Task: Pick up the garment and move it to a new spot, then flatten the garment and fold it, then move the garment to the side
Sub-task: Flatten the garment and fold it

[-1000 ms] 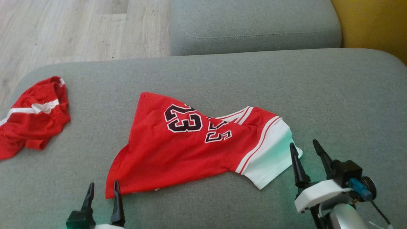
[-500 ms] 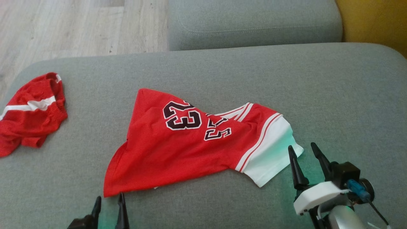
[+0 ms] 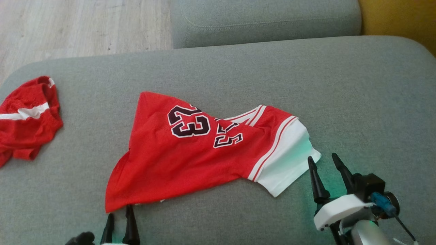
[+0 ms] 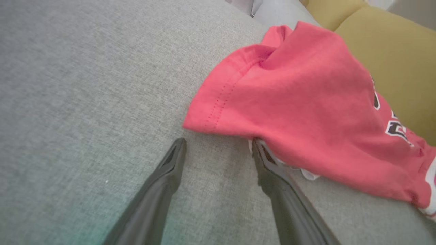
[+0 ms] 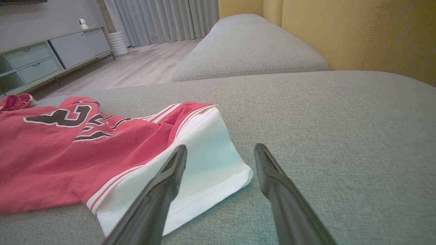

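The garment (image 3: pixel 190 153) is a red jersey with a black 23 and a white sleeve, lying crumpled in the middle of the grey sofa seat (image 3: pixel 340 85). My left gripper (image 3: pixel 120 211) stands open at the jersey's near left corner. In the left wrist view the left gripper (image 4: pixel 218 141) has one fingertip at the edge of the red hem (image 4: pixel 218 105) and the other on bare cushion. My right gripper (image 3: pixel 322 156) is open at the white sleeve's tip. Seen from the right wrist, the right gripper (image 5: pixel 220 146) straddles the white sleeve's (image 5: pixel 201 153) corner.
A second red piece with a white stripe (image 3: pixel 24 126) lies bunched at the seat's left edge. Another grey cushion (image 3: pixel 265 20) sits behind, a yellow backrest (image 3: pixel 402 17) at the far right, wooden floor (image 3: pixel 68 27) at the far left. A low cabinet (image 5: pixel 41 58) stands across the room.
The head camera has shifted, sliding the scene left and up. My left gripper has sunk toward the bottom edge, just below the jersey's corner. The right gripper stays by the sleeve.
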Robot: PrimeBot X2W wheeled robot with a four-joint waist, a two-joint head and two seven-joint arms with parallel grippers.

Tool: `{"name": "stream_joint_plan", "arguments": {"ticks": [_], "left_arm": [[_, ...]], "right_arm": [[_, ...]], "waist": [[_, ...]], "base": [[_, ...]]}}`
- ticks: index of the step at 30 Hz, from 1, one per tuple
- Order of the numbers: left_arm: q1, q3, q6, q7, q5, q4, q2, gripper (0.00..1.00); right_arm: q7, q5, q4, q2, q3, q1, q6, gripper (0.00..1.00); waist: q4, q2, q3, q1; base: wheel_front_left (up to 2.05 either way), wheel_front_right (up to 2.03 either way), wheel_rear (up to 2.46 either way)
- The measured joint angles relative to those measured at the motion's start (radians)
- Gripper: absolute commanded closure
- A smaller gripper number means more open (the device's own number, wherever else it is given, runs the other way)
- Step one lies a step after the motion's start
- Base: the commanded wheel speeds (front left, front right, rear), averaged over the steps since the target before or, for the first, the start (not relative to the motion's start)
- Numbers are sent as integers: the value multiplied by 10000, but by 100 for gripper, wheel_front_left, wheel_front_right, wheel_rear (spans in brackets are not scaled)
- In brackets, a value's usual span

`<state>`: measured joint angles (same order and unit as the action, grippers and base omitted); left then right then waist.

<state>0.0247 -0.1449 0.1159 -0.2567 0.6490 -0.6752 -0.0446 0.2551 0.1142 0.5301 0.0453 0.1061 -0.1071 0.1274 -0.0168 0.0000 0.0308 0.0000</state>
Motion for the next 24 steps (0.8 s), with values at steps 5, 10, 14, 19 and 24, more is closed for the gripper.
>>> {"name": "stream_joint_plan", "arguments": {"ticks": [5, 10, 14, 19, 24], "left_arm": [[230, -180, 86, 0, 545, 132, -4, 0], [607, -280, 90, 0, 307, 107, 0, 0], [677, -240, 90, 2, 663, 297, 4, 0], [557, -265, 92, 0, 1436, 757, 4, 0], [261, -261, 90, 2, 1628, 899, 4, 0]], "right_arm": [[0, 2, -8, 0, -10, -5, 0, 0], [0, 2, -6, 0, -10, -46, 0, 0], [0, 2, -4, 0, -10, -46, 0, 0], [0, 4, 4, 0, -2, -46, 0, 0], [0, 4, 33, 0, 12, -43, 0, 0]], "waist": [[19, 0, 162, 0], [71, 0, 312, 1], [68, 0, 333, 1], [105, 0, 267, 1], [174, 0, 231, 0]], "base": [[0, 0, 0], [0, 0, 0], [0, 0, 0], [0, 0, 0], [0, 0, 0]]}}
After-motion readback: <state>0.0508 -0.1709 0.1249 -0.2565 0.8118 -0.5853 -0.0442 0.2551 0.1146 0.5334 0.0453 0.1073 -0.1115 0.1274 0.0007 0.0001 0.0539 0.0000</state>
